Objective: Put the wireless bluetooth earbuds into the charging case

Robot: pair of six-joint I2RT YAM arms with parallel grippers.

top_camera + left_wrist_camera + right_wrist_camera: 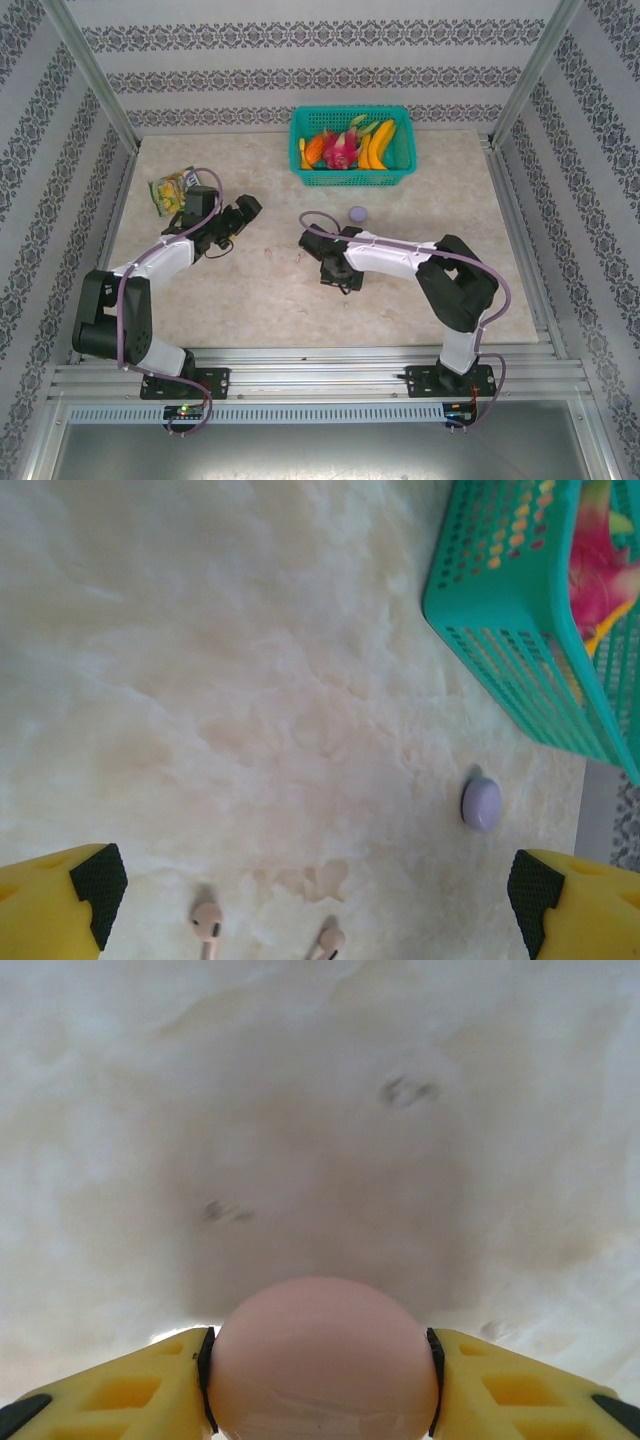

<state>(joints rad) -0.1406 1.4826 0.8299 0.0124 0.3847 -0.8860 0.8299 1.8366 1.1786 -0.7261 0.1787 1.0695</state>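
Two pink earbuds (pixel 207 918): lay loose on table (pixel 200 680), bottom centre, left wrist view.
Handling: likely light, hard, slick; pinch across the bud head.
left gripper (pixel 315 883): stood wide, empty.
right gripper (pixel 320 1380): clamped pink case (pixel 322 1340).

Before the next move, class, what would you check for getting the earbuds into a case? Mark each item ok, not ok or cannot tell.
1. Grip: right gripper clamps the round pale pink plastic case, pads on both sides: ok.
2. Lid: pink case open for buds: cannot tell, a smooth dome faces the camera.
3. Free arm: left gripper open: ok.
4. Targets: two pale pink stemmed plastic earbuds lie loose on the beige marbled table: ok.
5. Clearance: round lilac plastic case lies apart from them, toward the teal mesh plastic basket: ok.
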